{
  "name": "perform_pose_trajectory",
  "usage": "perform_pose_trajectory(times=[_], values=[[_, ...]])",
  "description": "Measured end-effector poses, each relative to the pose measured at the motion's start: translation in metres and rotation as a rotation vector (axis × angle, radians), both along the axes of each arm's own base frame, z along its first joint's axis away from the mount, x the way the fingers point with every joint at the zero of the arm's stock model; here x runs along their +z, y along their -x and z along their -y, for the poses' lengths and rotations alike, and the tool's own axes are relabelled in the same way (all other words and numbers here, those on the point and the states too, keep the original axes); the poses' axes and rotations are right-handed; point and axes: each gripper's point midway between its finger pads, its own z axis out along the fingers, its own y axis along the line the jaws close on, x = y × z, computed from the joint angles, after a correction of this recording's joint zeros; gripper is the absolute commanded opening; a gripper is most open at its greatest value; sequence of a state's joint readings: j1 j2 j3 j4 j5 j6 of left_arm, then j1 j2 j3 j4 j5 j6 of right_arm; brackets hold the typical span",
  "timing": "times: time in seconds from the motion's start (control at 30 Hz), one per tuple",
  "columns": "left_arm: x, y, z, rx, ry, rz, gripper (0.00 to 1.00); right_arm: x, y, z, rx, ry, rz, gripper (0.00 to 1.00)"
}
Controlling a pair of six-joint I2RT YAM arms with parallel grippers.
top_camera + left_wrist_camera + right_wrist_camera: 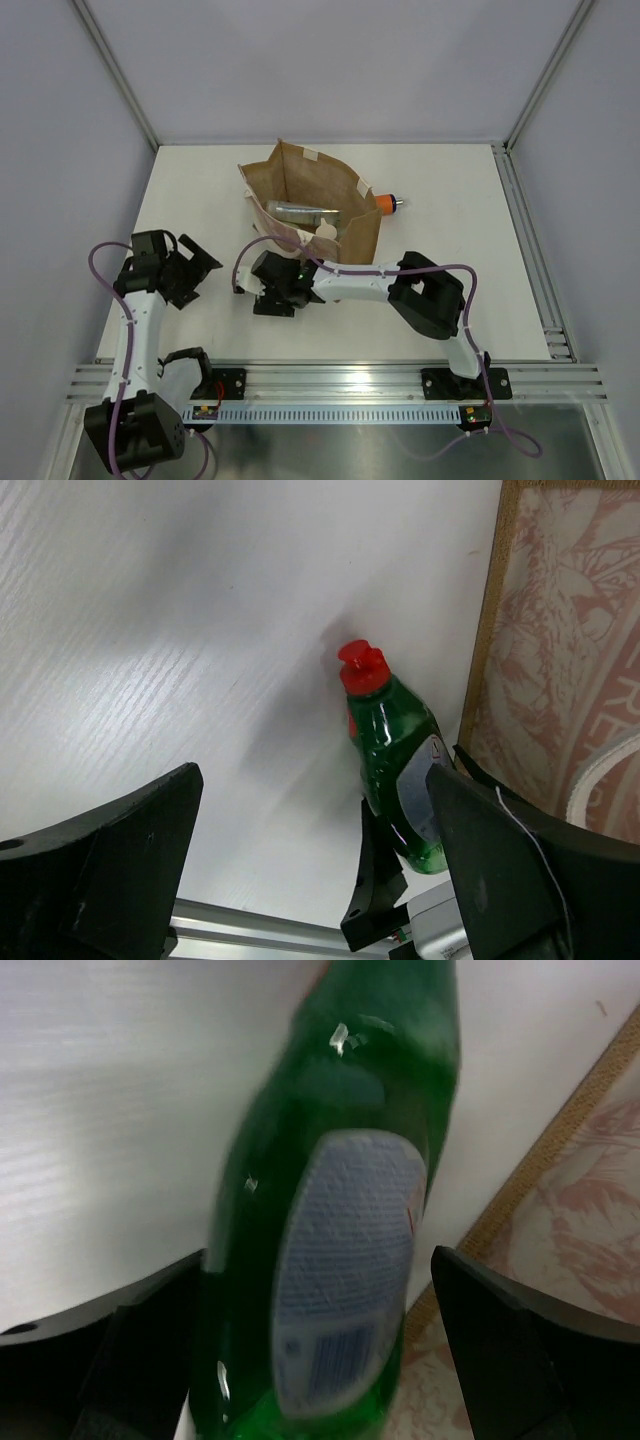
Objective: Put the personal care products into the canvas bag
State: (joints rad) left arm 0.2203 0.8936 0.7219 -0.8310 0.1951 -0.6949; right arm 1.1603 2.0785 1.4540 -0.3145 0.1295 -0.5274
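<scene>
Green bottle [330, 1090], white barcode label [345, 1270], print unreadable

Bright, even overhead light leaves only soft shadows on the white table [200, 200], while the close green bottle [330, 1210] looks blurred in the right wrist view.

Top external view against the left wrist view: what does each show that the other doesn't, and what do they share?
Only top external: the orange bottle outside the bag, at its right side; a tube and a cream-capped bottle inside it. Only left wrist: the green bottle, lying on the table beside the bag's patterned side; from above the right gripper hides it. Both: the bag and the table.
</scene>
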Motion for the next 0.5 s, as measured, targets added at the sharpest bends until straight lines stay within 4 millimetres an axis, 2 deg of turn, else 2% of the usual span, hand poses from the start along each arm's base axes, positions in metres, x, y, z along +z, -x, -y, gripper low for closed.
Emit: perform_pose_trajectory(times=[0.2,0.37,0.47,0.5], values=[[-0.007,-0.004,-0.001,0.030,0.024,-0.041,0.99,0.001,-0.015,0.004,-0.061,0.011,0.071,0.99],[-0.008,-0.004,-0.001,0.032,0.026,-0.043,0.99,0.001,-0.018,0.001,-0.061,0.027,0.073,0.99],[-0.004,-0.005,-0.001,0.032,0.023,-0.033,0.99,-0.001,-0.016,0.000,-0.043,0.047,0.056,0.91],[-0.001,-0.005,-0.002,0.033,0.021,-0.023,0.99,-0.001,-0.016,0.000,-0.039,0.051,0.053,0.83]])
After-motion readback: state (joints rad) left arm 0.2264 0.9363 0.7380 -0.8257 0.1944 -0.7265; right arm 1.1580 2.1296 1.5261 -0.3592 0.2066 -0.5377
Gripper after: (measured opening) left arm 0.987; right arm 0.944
